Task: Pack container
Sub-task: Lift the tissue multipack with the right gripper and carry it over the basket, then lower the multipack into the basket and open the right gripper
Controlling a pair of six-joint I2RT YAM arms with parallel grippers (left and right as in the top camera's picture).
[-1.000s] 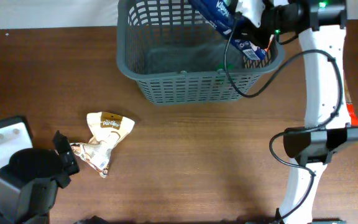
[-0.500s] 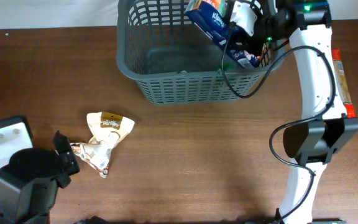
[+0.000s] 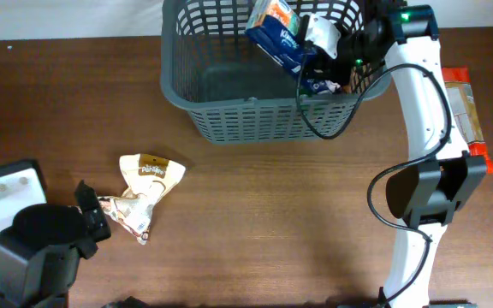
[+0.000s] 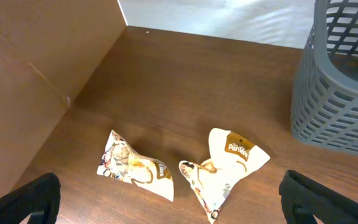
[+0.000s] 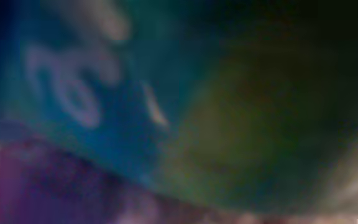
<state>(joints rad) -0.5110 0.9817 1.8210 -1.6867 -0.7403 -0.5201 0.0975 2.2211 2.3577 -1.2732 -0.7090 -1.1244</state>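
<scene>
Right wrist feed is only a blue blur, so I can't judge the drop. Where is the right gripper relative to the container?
Observer: From overhead, the right gripper is above the container, over its far right part, with a blue packet at its fingers.
Operator: Released yet?
Observer: Can't tell, since the jaws are hidden from above. The blue packet is tilted with one corner up, not lying flat on the basket floor.
Operator: What's outside the basket?
Observer: Three things on the table: a cream packet and a crumpled printed packet, both in front of the open left gripper, and a red-ended packet at the right.
</scene>
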